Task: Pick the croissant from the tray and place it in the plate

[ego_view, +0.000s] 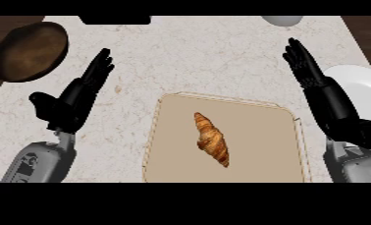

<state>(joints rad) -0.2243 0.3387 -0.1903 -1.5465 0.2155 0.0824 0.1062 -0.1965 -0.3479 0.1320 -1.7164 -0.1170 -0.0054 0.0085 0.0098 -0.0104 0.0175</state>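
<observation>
The croissant (211, 138) lies on the tray (257, 157), a little left of the tray's middle, set on a slant with one tip pointing up and to the left and the other down and to the right. Nothing touches it. The tray is a beige, roughly square board with a thin raised rim, sitting on the pale speckled counter (196, 57) in the lower middle of the view, its near edge running out at the bottom. To the right of the tray, the right hand (308, 71) stands edge-on with its fingers straight and pointing away from the robot, holding nothing; its grey forearm comes up from the lower right corner, just beside the tray's right rim. Behind that hand and forearm, at the right edge of the view, part of the white plate (355, 84) shows, with the arm covering its left side. On the other side, well apart from the tray, the left hand (76, 98) is likewise released, fingers extended and leaning up and to the right, thumb out to the left, with nothing in it. Farther out, a round brown wooden board (30, 52) rests at the upper left corner of the counter, a black object (115, 19) sits at the far edge, and a pale rounded object (282, 20) shows at the upper right.
</observation>
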